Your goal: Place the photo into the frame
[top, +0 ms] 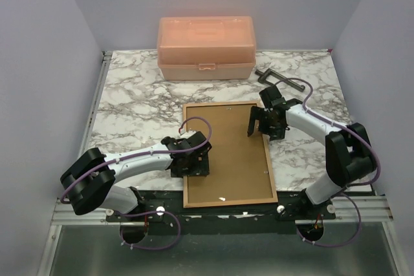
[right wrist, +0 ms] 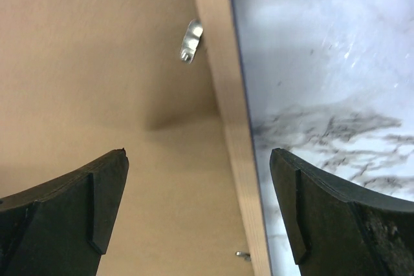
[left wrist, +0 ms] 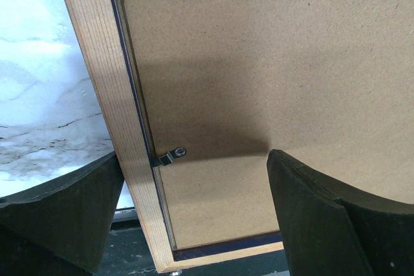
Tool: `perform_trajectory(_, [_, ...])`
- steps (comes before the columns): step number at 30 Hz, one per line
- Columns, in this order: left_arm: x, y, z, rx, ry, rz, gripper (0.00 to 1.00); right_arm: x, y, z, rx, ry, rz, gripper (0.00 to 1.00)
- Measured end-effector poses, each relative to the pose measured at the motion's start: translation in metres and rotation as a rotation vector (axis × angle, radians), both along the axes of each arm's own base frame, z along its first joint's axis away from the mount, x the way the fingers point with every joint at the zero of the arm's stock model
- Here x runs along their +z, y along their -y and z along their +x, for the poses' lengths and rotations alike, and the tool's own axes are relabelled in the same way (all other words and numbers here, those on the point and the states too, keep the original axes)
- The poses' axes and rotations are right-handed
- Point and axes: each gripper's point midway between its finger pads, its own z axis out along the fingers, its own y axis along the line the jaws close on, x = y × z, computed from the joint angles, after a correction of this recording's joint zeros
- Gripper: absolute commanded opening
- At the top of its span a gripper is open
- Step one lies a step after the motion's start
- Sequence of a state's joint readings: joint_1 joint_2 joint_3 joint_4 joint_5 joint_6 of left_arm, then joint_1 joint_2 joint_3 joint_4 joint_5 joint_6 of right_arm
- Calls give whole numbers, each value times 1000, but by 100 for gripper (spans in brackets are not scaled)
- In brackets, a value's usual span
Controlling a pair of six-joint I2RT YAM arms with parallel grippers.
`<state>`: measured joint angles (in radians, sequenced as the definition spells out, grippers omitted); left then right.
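Here, one frame lies back-up at the centre of your overhead view, with one brown board seated inside its tan rim. Two grippers hang over it, both empty.

Your left gripper, at the frame's left side, has its jaws spread wide. One finger is over the marble table and the other over the board, with the wooden rail between them. Your right gripper, at the frame's upper right, is spread just as wide and straddles the right rail with nothing in its grasp.

One peach box sits at top centre. One dark tool lies on the marble to the right of it, too small to identify.

You can count three metal clips. One clip shows at the rail's inner edge in the left wrist view. The right wrist view shows a blurred clip near the top and a second clip barely visible near the bottom.

The photo is out of sight, and you cannot tell whether it lies under the board. The frame's navy face shows only as a thin dark line along the rail. Both wrist views cut the fingers off at the bottom edge.
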<state>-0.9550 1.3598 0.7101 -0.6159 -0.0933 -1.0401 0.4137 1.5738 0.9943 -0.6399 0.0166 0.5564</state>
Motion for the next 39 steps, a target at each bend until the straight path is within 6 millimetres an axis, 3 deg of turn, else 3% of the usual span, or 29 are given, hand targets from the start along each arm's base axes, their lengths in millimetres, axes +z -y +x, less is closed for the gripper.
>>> perform_trajectory(7, [0, -1, 1, 4, 3, -5, 91, -20, 12, 27, -37, -25, -26, 90])
perform_trajectory(14, [0, -1, 1, 2, 4, -6, 90, -18, 17, 51, -60, 13, -15, 77])
perform_trajectory(22, [-1, -1, 1, -3, 2, -5, 90, -24, 22, 60, -76, 24, -13, 62])
perform_trajectory(33, [-1, -1, 1, -6, 2, -5, 89, -24, 20, 67, -82, 41, 10, 9])
perform_trajectory(36, [-1, -1, 0, -6, 2, -5, 89, -24, 20, 66, -82, 41, 9, 1])
perform_trajectory(39, [0, -1, 1, -6, 4, -8, 89, -24, 21, 66, -82, 45, 10, 0])
